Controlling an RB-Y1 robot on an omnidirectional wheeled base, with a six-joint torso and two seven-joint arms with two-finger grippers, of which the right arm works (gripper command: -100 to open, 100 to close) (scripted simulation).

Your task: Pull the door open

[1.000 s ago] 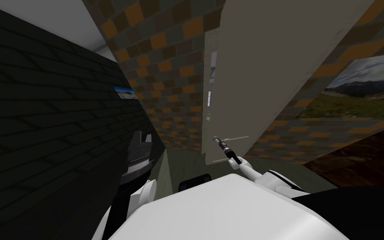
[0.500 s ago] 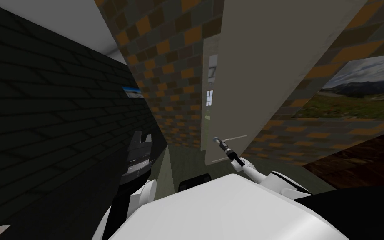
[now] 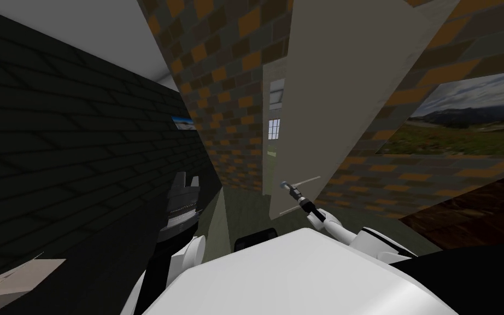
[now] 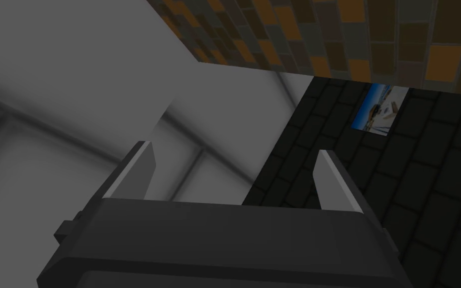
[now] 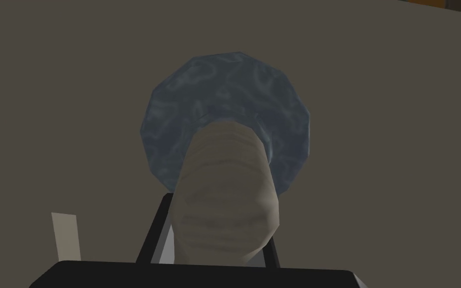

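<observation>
Where the right claw (image 5: pixel 219 242) sits: clenched on the pale handle (image 5: pixel 224 200), pressing both its sides, in front of a blue-grey round plate (image 5: pixel 224 100).
Door (image 3: pixel 349 82): pale slab, ajar; handle near its free edge.
Pull: best drawn back along the door's arc, with a firm grip and the wrist following the swing.
Left claw (image 4: pixel 234 175): released, idle.
Head view adds: the gap (image 3: pixel 274 131) beside the door's edge.
Right wrist view adds: the grip itself.

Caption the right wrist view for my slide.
Right end effector shut on the pale door handle, its round blue-grey backplate set on the grey-brown door.
</observation>
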